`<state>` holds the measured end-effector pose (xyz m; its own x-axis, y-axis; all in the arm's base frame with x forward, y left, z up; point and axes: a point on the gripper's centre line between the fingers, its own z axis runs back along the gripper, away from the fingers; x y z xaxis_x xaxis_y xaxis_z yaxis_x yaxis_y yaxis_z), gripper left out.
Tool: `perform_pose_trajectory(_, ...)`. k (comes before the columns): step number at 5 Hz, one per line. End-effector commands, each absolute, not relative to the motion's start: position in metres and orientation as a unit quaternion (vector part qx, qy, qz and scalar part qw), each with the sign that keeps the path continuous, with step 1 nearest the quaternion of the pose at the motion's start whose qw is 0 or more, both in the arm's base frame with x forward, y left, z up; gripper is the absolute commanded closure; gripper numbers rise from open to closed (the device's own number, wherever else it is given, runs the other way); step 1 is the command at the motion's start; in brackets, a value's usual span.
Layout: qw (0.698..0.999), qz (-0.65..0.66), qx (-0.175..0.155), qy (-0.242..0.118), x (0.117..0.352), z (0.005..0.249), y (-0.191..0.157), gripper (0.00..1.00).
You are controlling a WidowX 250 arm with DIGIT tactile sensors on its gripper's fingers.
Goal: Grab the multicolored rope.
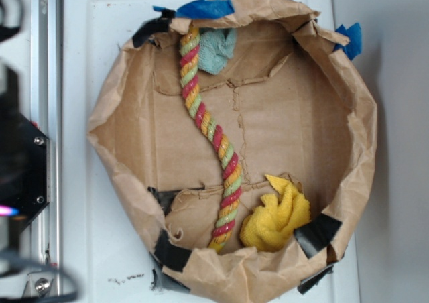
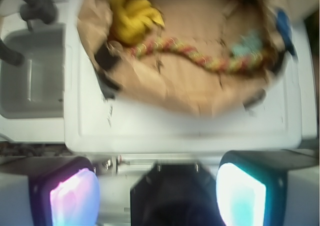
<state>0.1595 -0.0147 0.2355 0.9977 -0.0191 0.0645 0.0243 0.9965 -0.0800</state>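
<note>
Nothing of the grab is done yet, as far as these views show. The thick twisted fabric rope with red, yellow-orange and pale green strands point(image 1: 208, 132) lies untouched on the floor of the shallow brown paper-lined cardboard tray point(image 1: 365, 149), running in a gentle S from the tray's far rim, by the strip of blue tape point(image 1: 204, 8), down to its near rim. Its upper end lies beside the small pale green cloth point(image 1: 218, 48); its lower end rests just beside the fluffy yellow cloth point(image 1: 276, 216). The tray sits on the white bench point(image 1: 87, 62).

The whole approach, the descent and the closing are left to do.

The pincer point(image 2: 157, 193) is well clear of the tray, held high and back over the bench's edge in the wrist view, looking down at the rope from outside the rim. Its two fingers point(image 2: 72, 196) stand wide apart with nothing between them. In the exterior view only a dark part of the arm shows at the left border.
</note>
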Motion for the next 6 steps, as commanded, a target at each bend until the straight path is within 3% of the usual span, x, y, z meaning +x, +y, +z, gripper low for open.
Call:
perform_pose_trajectory(1,0.989,-0.128,-0.057,-0.040,0.243,0.227,-0.008,0.00)
perform_pose_trajectory(2,0.966,-0.251,-0.057,-0.036,0.263,0.197,-0.018,0.00)
perform_pose_trajectory(3,0.933,-0.344,-0.067,-0.076,0.249,0.174,-0.018,0.00)
perform_pose_trajectory(4,0.920,-0.371,-0.071,-0.102,0.229,0.153,-0.003,0.00)
perform_pose_trajectory(5,0.924,-0.364,-0.071,-0.092,0.230,0.132,0.021,0.00)
perform_pose_trajectory(6,0.945,-0.312,-0.048,-0.082,0.261,0.134,0.039,0.00)
